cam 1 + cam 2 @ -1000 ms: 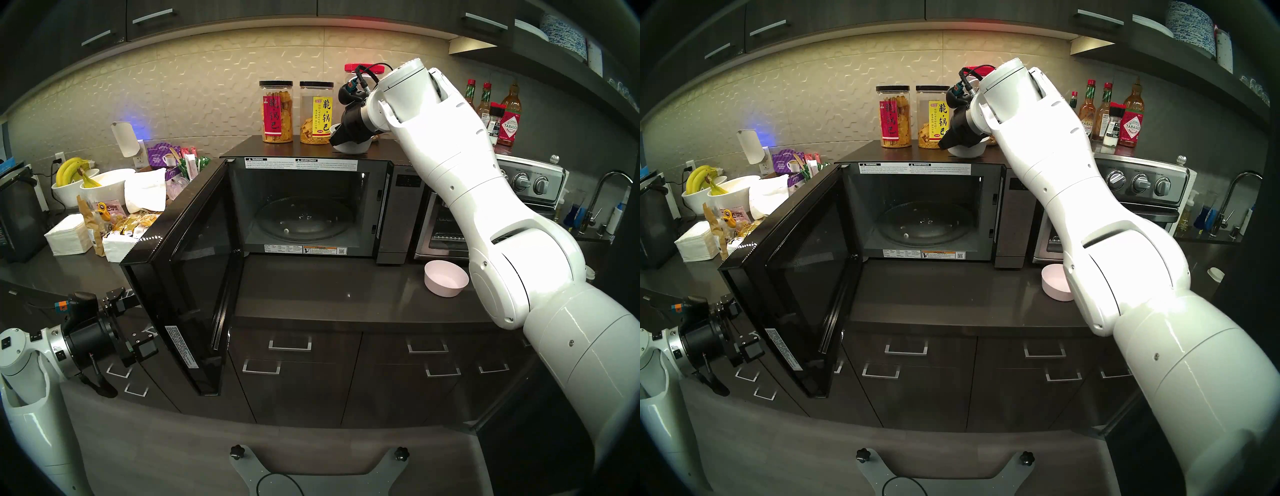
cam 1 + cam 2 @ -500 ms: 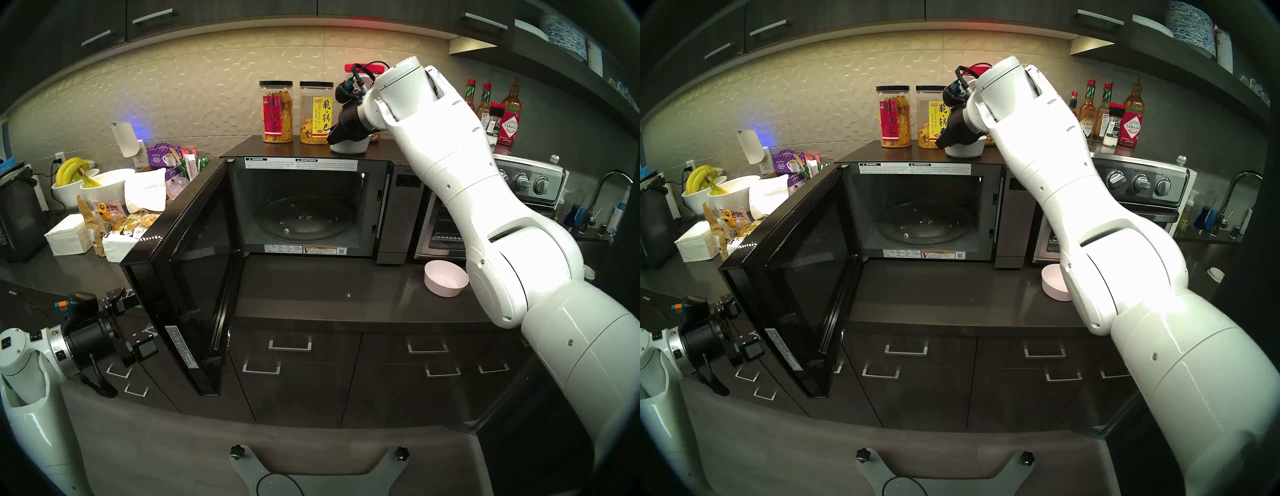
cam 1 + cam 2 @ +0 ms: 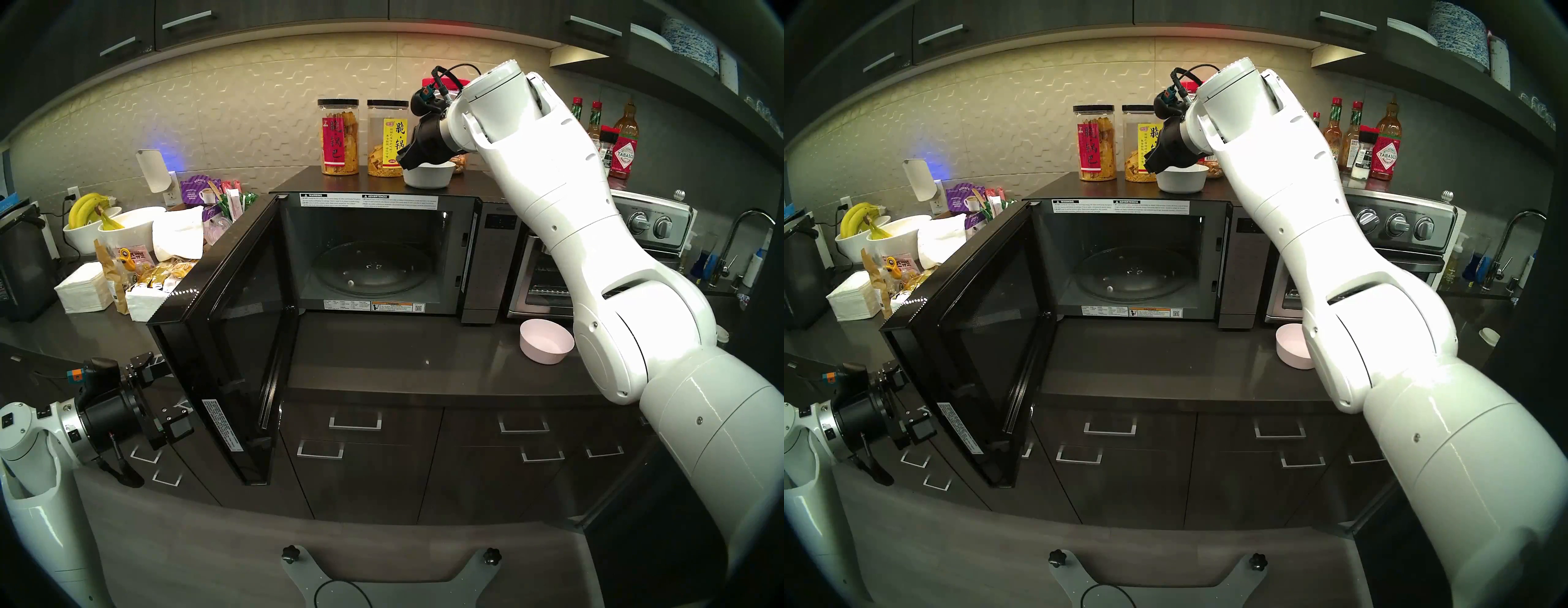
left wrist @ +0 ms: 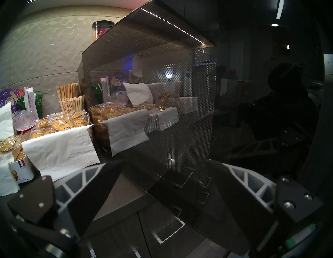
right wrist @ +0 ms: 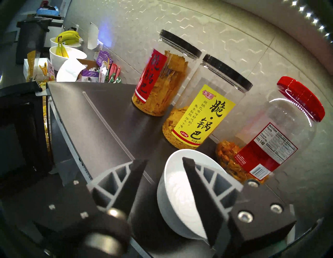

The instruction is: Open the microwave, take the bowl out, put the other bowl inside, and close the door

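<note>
On top of the microwave [image 3: 382,182], the right gripper [image 5: 164,161] hangs spread apart over the bowl [image 3: 428,175]

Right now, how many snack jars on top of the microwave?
3, standing in a row along the back of the microwave top: red-label jar, yellow-label jar, red-lid jar. None seems hidden.

The right arm [image 3: 1310,237] hides the right edge of the pink bowl [image 3: 1291,346] and part of the toaster oven [image 3: 1412,237].

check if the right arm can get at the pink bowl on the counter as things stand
Probably yes. The pink bowl sits alone on bare counter beside the right arm, nothing over it, and the right hand is open above the white bowl.
</note>
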Action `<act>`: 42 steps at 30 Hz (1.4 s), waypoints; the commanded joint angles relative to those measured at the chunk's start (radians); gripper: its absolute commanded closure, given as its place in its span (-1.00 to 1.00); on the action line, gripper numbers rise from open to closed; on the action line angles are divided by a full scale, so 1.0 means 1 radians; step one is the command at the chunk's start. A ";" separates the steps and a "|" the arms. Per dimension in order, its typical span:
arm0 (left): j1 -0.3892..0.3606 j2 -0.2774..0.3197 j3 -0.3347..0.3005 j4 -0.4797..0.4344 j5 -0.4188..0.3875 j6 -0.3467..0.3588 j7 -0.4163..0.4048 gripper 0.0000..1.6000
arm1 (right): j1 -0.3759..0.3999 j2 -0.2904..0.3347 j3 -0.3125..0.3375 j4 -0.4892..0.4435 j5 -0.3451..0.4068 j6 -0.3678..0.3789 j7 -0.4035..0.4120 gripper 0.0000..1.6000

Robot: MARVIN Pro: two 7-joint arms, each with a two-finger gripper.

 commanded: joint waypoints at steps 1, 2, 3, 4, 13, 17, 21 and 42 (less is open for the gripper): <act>0.001 0.002 0.001 -0.015 -0.007 -0.002 -0.010 -1.00 | -0.014 0.045 0.021 -0.119 0.018 0.026 0.039 -0.40; 0.001 0.002 0.001 -0.015 -0.007 -0.002 -0.010 -1.00 | -0.013 0.051 0.022 -0.123 0.022 0.026 0.051 -0.40; 0.001 0.002 0.001 -0.015 -0.007 -0.002 -0.010 -1.00 | -0.018 0.058 0.024 -0.138 0.024 0.032 0.059 -0.43; 0.001 0.002 0.001 -0.015 -0.007 -0.002 -0.010 -1.00 | -0.026 0.068 0.028 -0.159 0.029 0.038 0.069 -0.43; 0.000 0.002 0.002 -0.014 -0.006 -0.002 -0.009 -1.00 | -0.060 0.138 0.064 -0.268 0.064 0.067 0.162 -0.42; 0.000 0.002 0.002 -0.013 -0.006 -0.002 -0.008 -1.00 | -0.089 0.175 0.085 -0.336 0.082 0.084 0.206 -0.45; 0.000 0.002 0.002 -0.013 -0.005 -0.002 -0.008 -1.00 | -0.110 0.211 0.113 -0.391 0.102 0.100 0.246 -0.47; -0.001 0.002 0.002 -0.012 -0.005 -0.002 -0.007 -1.00 | -0.300 0.401 0.255 -0.700 0.301 0.132 0.245 -0.63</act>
